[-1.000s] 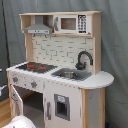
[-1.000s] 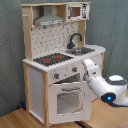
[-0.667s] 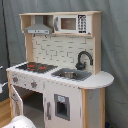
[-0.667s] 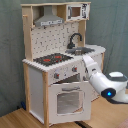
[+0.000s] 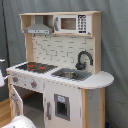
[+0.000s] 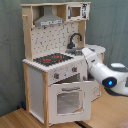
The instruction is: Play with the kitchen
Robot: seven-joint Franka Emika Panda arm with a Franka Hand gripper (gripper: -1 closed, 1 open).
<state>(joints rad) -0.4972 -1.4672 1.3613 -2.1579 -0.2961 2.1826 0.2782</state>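
Observation:
The kitchen point(image 5: 65, 75) point(image 6: 55, 65) is a white and light-wood toy unit. It has a black-red hob point(image 5: 35, 66) point(image 6: 50, 59), a black faucet point(image 5: 84, 59) point(image 6: 75, 40) over a steel sink point(image 5: 70, 75), a grey hood point(image 5: 39, 27) and a microwave point(image 5: 72, 23). Its windowed oven door point(image 6: 67, 99) stands ajar, swung outwards. My white arm point(image 6: 95, 62) reaches in from the second exterior view's right. The gripper point(image 6: 89, 75) is above the door, at the counter edge.
A grey curtain point(image 5: 115, 50) hangs behind the kitchen. The floor point(image 6: 15, 120) is light wood. The arm's bulky joint with a blue light point(image 6: 109, 82) sits just right of the open door. A white part of the arm point(image 5: 20, 122) shows at the first exterior view's bottom left.
The arm has shifted slightly up and towards the kitchen front. The oven door remains ajar.

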